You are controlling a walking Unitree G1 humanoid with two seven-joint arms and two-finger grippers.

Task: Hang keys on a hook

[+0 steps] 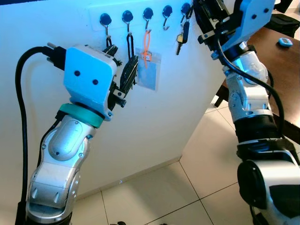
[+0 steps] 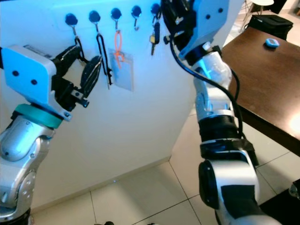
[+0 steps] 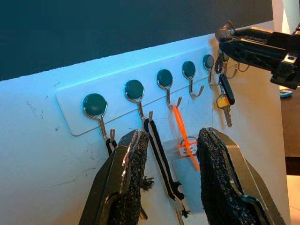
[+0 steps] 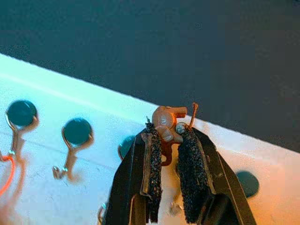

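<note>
White wall (image 1: 168, 117) behind, lit bluish. Clear plastic badge holder (image 1: 148, 70) hanging flat against it on an orange loop (image 1: 147, 43). Two black straps (image 3: 161, 161) dangling just beside, to the left. Dark brown worktop (image 1: 276, 65) off to the right, carrying a small blue object (image 1: 285, 42), too small to identify. Black bag (image 2: 269, 24) beyond the worktop's far edge. Pale tiled floor (image 1: 159, 192) below, with thin dark grout lines.
</note>
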